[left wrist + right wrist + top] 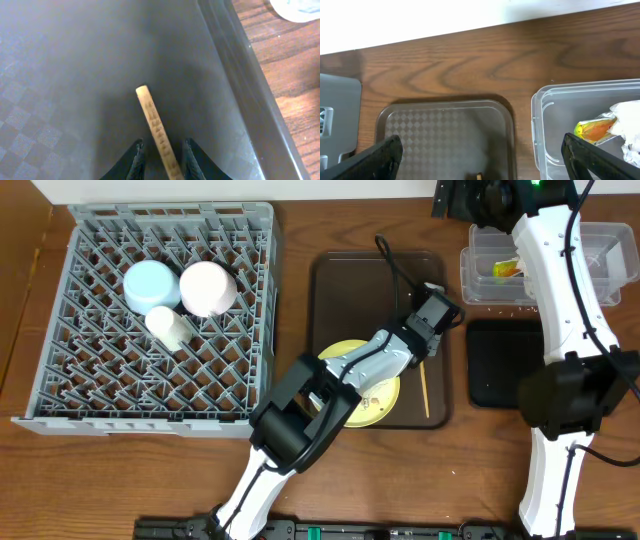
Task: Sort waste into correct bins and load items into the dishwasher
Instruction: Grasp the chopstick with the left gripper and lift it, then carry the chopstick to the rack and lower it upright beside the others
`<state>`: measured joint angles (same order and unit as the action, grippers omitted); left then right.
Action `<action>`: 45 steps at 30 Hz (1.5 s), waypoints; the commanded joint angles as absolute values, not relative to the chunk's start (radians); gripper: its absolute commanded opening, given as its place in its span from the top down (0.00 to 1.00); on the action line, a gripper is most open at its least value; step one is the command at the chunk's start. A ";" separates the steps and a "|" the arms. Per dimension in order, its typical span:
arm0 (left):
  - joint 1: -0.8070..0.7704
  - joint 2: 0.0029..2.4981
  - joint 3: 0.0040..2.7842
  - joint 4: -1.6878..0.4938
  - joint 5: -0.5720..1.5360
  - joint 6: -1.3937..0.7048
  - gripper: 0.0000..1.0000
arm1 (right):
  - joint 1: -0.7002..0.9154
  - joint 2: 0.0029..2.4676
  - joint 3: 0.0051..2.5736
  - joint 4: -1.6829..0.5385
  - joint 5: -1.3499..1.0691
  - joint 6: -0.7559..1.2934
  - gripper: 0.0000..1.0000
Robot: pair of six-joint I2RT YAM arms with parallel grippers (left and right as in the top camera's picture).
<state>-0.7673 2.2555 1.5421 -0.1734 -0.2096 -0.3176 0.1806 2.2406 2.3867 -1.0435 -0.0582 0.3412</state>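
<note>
Left claw (161,146) astride chopstick (150,112), contact unclear, end cropped

Soft, even light fills the overhead view, leaving faint shadows on the desk (100,480). The left wrist view is dim and hazy: the chopstick (156,131) sharp, the left claw (161,162) blurred. The right wrist view is bright, its far white band (470,12) washed out

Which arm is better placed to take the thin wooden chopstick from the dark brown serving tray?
Left. The left gripper straddles the thin wooden chopstick over the dark brown serving tray. The right gripper hangs wide open farther back, near the clear plastic rectangular tub.
</note>
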 commanded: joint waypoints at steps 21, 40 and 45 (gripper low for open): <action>-0.762 2.326 1.529 -0.196 -0.192 -0.323 0.92 | 0.170 2.244 2.392 -1.045 -0.049 0.355 0.01; -0.762 2.053 1.530 -0.224 -0.025 -0.363 0.92 | 0.170 2.244 2.392 -1.045 -0.049 0.355 0.01; -0.762 1.995 1.530 -0.231 0.017 -0.380 0.92 | 0.170 2.244 2.392 -1.045 -0.049 0.355 0.01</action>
<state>-0.7666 2.0293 1.5261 -0.2249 -0.0345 -0.3634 0.1806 2.2406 2.3867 -1.0435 -0.0551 0.3412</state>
